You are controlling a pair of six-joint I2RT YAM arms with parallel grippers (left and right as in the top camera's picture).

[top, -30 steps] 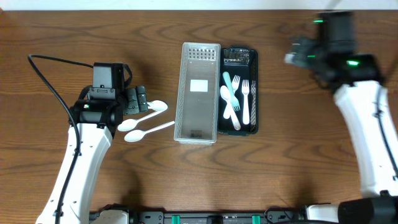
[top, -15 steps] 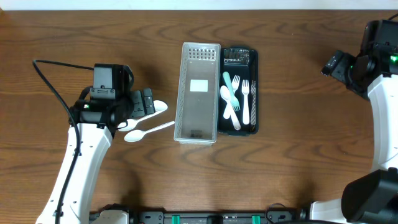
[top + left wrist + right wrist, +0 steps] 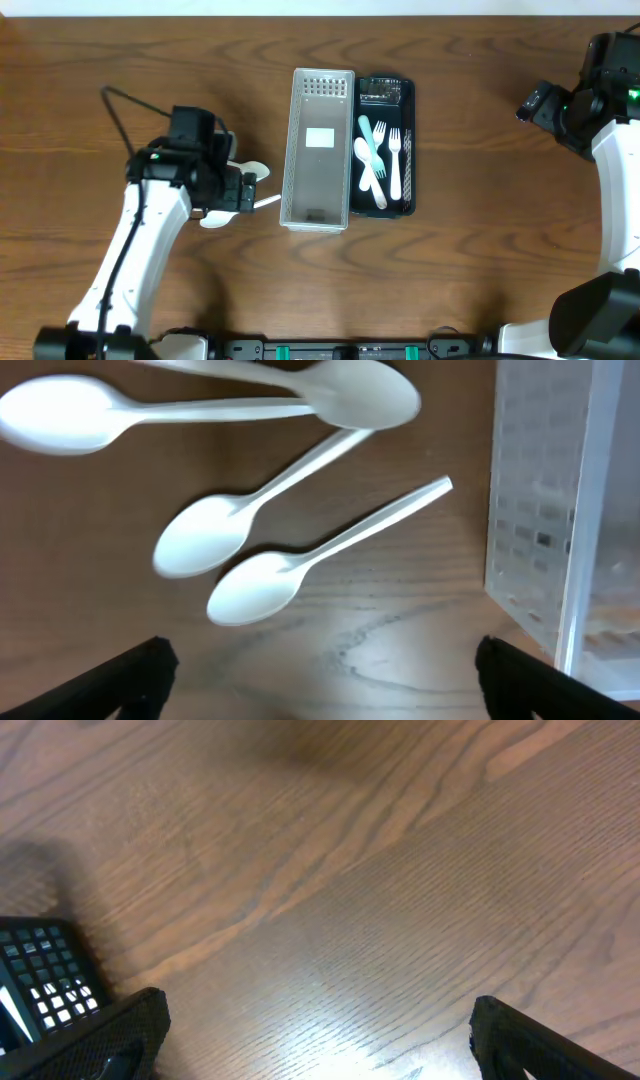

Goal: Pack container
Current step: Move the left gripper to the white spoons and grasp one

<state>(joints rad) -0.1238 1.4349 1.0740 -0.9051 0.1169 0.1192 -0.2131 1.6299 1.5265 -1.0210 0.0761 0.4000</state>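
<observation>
Several white plastic spoons (image 3: 255, 585) lie loose on the wood just left of the white perforated container (image 3: 320, 148). In the overhead view my left gripper (image 3: 237, 190) covers most of them; one spoon bowl (image 3: 257, 170) and one spoon (image 3: 212, 220) show. In the left wrist view my left gripper (image 3: 320, 700) is open and empty above the table, just short of the nearest spoon, with the container wall (image 3: 545, 510) at right. My right gripper (image 3: 532, 103) is open and empty at the far right, over bare wood (image 3: 320, 1060).
A black tray (image 3: 408, 95) stands against the container's right side and holds white forks, a white spoon and a teal utensil (image 3: 372, 140). Its corner shows in the right wrist view (image 3: 40, 980). The container is empty apart from a label.
My left arm has swung right and come over the spoons, closer to the container. My right arm moved to the far right a second ago and has since stayed still.
</observation>
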